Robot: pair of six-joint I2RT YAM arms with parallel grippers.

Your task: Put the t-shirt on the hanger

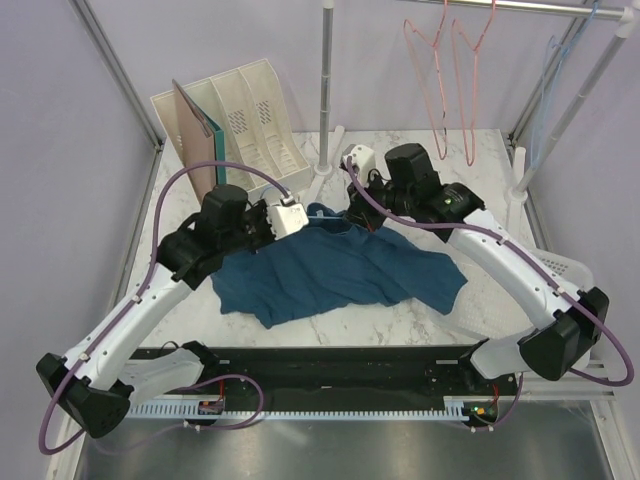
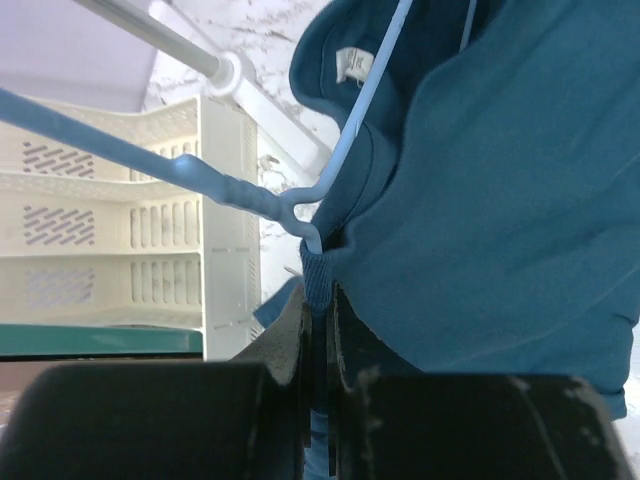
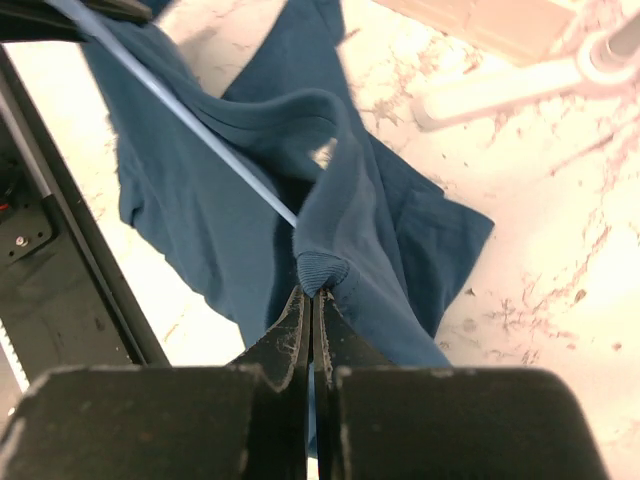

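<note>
Two arms reach away from the near table [image 1: 400,318] edge, and closest to their bases the hem of the t-shirt [image 1: 340,272] lies crumpled on the marble, just short of the black strip [image 1: 330,365]. Farther in, the fabric rises toward its collar. There the left gripper [image 2: 318,300] has its fingers closed tight on the ribbed neck band, and the right gripper [image 3: 312,300] pinches the same band with no gap showing between its fingers. The hanger [image 2: 215,180] runs through the neck opening, one thin arm passing into the body of the shirt. I judge the step to be drawing the collar over the wire shoulders. That calls for spreading the two grips apart gently so the neck stays open, then sliding the cloth along the wire without dragging the hanger. The wire could spring or twist if the pulls are uneven. Open marble lies to the front and right. Beyond the collar the space is tighter: the cream file rack [image 1: 250,115] stands just behind the left wrist, and the rail post [image 1: 325,90] and the pink hangers [image 1: 445,70] stand behind the right.
</note>
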